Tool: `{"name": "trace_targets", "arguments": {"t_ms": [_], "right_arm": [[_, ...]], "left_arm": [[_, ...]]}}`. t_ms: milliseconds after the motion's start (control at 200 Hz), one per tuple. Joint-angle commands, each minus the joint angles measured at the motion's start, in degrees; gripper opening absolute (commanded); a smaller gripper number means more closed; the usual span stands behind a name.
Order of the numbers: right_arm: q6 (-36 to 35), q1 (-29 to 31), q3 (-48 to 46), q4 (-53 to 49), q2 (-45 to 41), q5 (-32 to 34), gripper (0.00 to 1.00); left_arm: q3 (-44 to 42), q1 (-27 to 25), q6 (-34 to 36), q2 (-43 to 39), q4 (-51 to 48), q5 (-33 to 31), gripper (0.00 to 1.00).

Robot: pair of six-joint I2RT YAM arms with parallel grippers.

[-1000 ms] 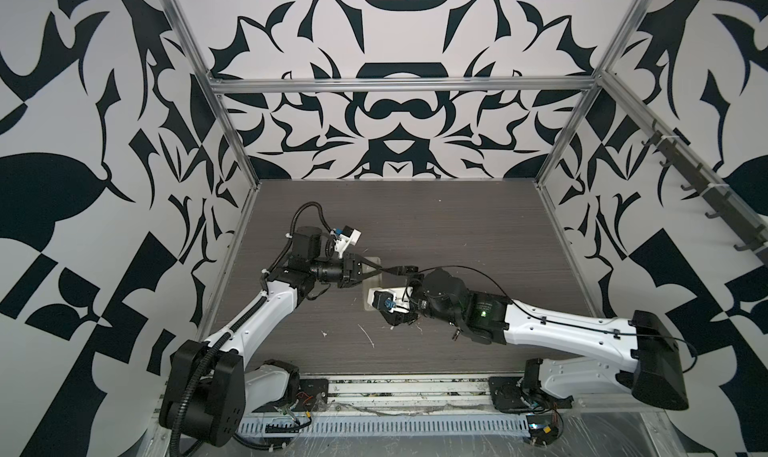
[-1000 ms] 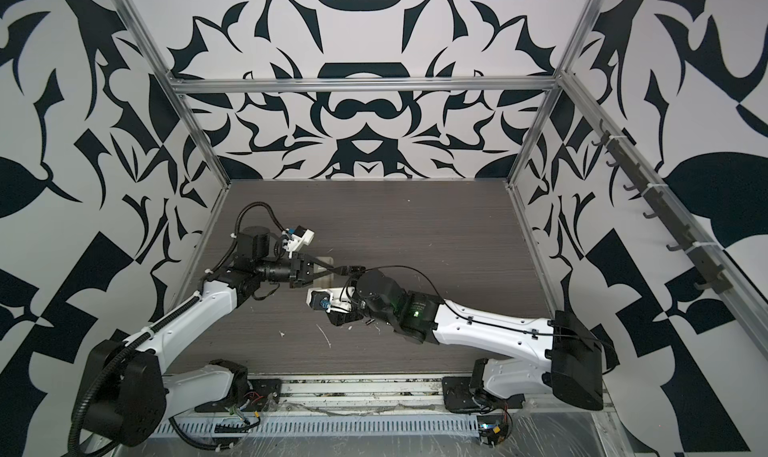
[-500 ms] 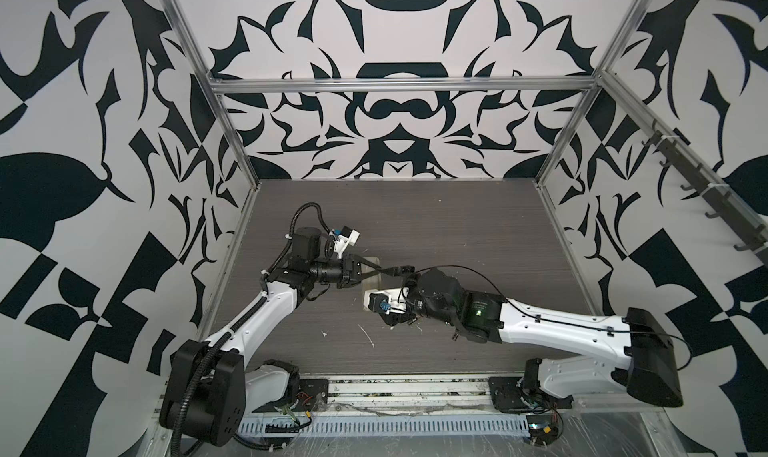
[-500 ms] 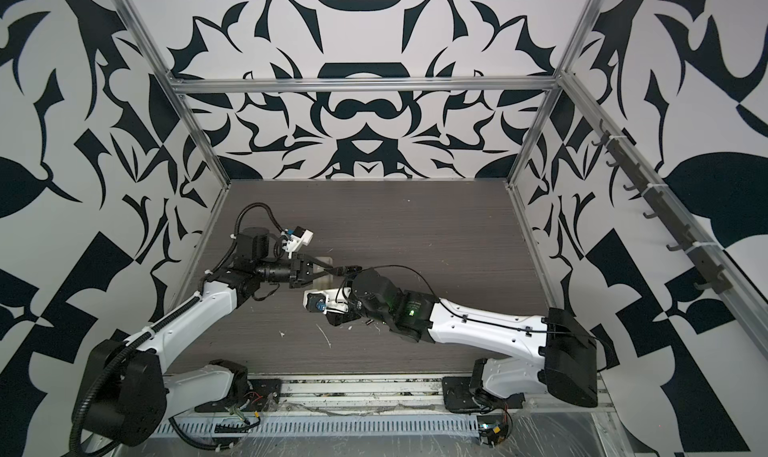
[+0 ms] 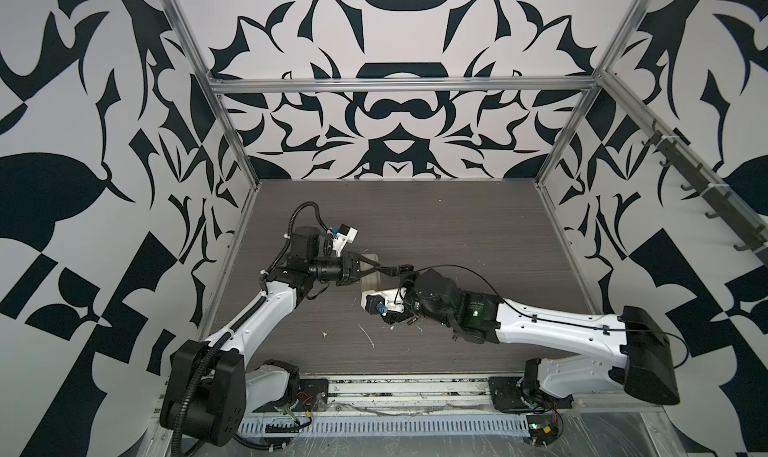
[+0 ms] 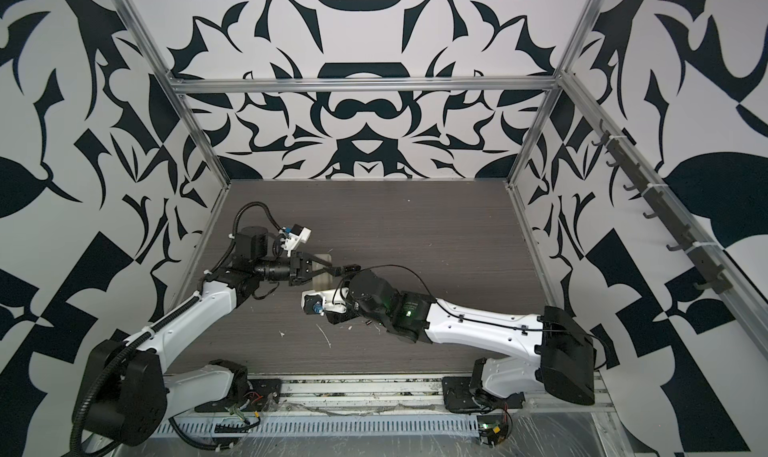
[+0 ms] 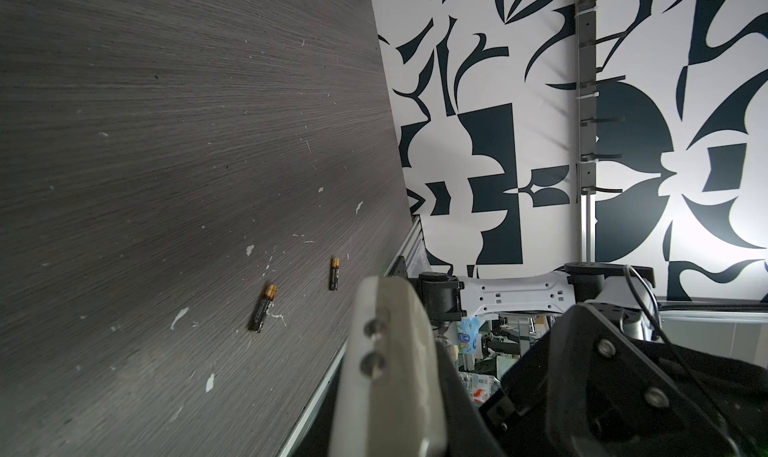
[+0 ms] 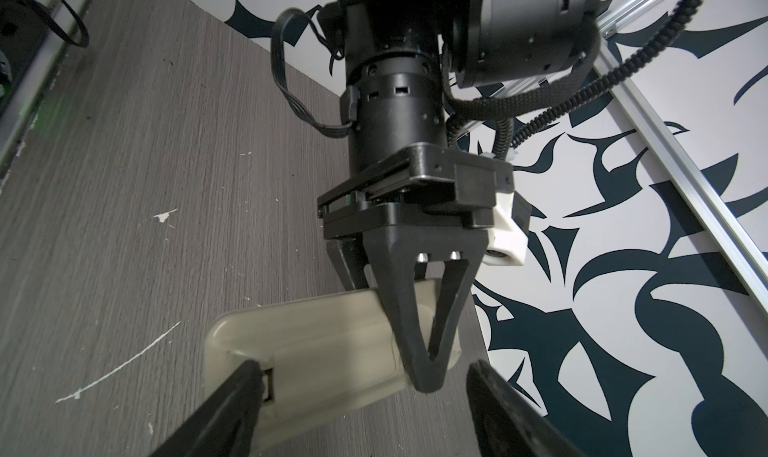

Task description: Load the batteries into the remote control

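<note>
Remote control (image 8: 316, 338), clamped by the left gripper (image 8: 409, 351), was held crosswise just ahead of the spread right gripper (image 8: 361, 367).

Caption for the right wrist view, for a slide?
Left gripper shut on the remote, beige back toward the camera; right gripper open close to it, over the table.

Bright, even, soft light; wrist views bend at the edges, and the near remote control (image 7: 386, 351) blurs

Beige remote control (image 8: 311, 338); black batteries (image 7: 260, 312) (gold-banded, seemingly at one end); grey wood-grain table (image 7: 166, 143).
</note>
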Motion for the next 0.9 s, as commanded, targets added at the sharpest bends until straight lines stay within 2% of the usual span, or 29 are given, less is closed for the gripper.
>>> {"name": "trace_targets", "arguments": {"t_ms": [0, 895], "right_arm": [[-0.83, -0.74, 0.66, 4.09, -0.76, 4.56, 0.81], [-0.70, -0.78, -0.06, 5.92, -2.60, 4.10, 0.81]], "left_arm": [[-0.54, -0.68, -1.27, -0.36, -0.53, 4.58, 0.00], [-0.61, -0.63, -0.93, 0.12, -0.88, 4.33, 0.00]]}}
